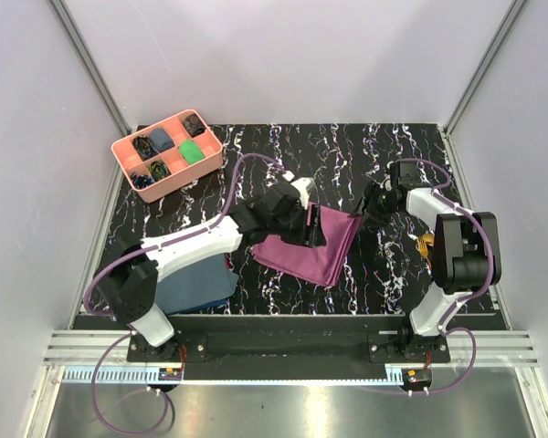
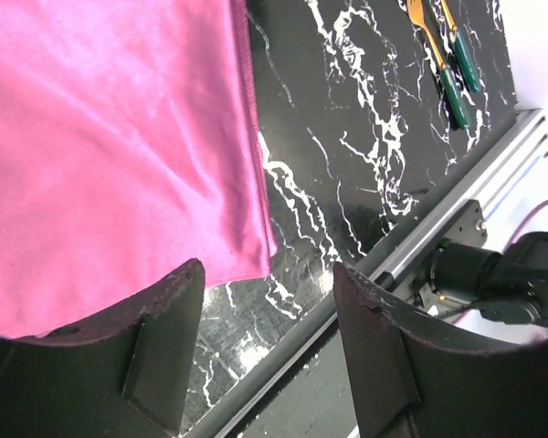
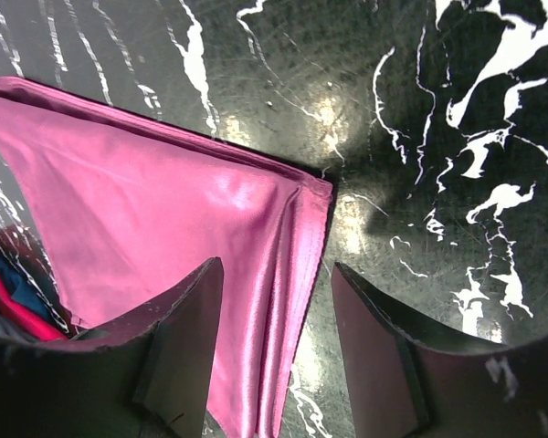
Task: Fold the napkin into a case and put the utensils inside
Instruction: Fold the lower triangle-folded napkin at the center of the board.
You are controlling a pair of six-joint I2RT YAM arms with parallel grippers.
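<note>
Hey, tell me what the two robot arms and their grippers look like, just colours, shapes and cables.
The left arm and right arm share glossy white link shells and chunky black joint housings, with thin purple cables looping along them. The left gripper and right gripper each carry two broad, dark, wedge-shaped fingers.

**Napkin**: plum-purple cloth, folded into a layered four-sided shape. It lies flat at the middle of the table in front of me. Stacked hems show along its edges, and soft creases run into the corner on my right.

**Utensils**: two slim golden-orange pieces with dark green handles, one of them a fork. They lie side by side, nearly parallel, on bare table on my right, well apart from the napkin.
</note>
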